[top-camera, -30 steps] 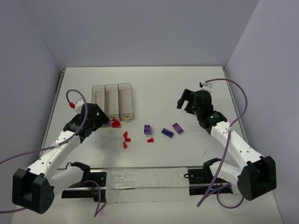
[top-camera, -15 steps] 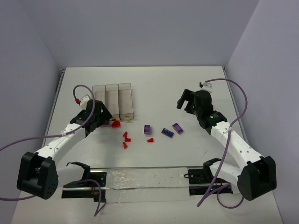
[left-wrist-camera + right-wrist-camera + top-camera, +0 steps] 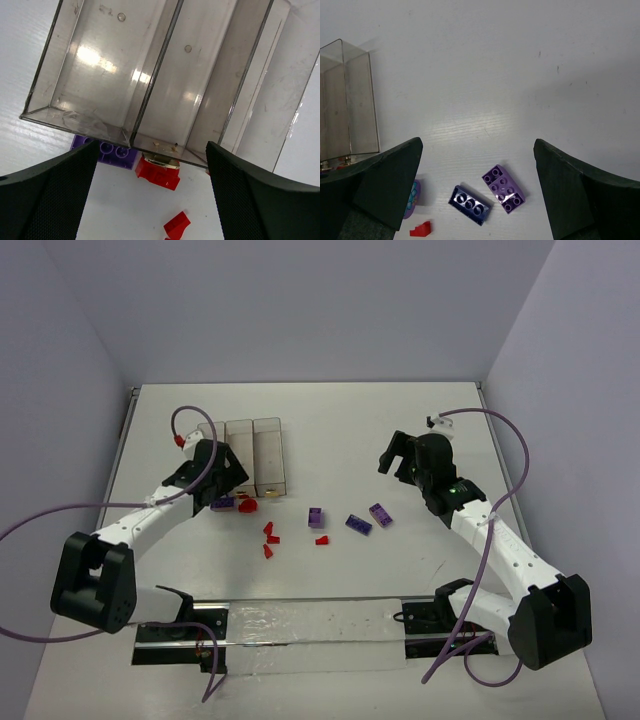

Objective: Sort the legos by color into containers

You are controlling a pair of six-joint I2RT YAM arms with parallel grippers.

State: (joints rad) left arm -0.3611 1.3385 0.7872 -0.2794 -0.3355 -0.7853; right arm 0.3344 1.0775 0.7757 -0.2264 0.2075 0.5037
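Observation:
Three joined translucent containers (image 3: 241,454) stand at the back left; the left wrist view shows their near ends (image 3: 165,75) with no bricks inside. My left gripper (image 3: 224,480) is open and empty, hovering over the near ends (image 3: 150,195). Just in front lie a purple brick (image 3: 107,150) and a red brick (image 3: 159,172) with a pale yellow piece (image 3: 161,161) on it. My right gripper (image 3: 394,454) is open and empty, raised above a light purple brick (image 3: 503,188) and a dark purple brick (image 3: 469,205).
Small red bits (image 3: 269,538) lie mid-table, one more (image 3: 322,539) beside a purple brick (image 3: 316,517). A red bit (image 3: 176,224) lies on the table below my left fingers. A transparent strip (image 3: 310,625) runs along the near edge between the arm bases.
My left arm has swung away from me and to the right, bringing its gripper over the near ends of the containers. The right arm and the bricks have not moved.

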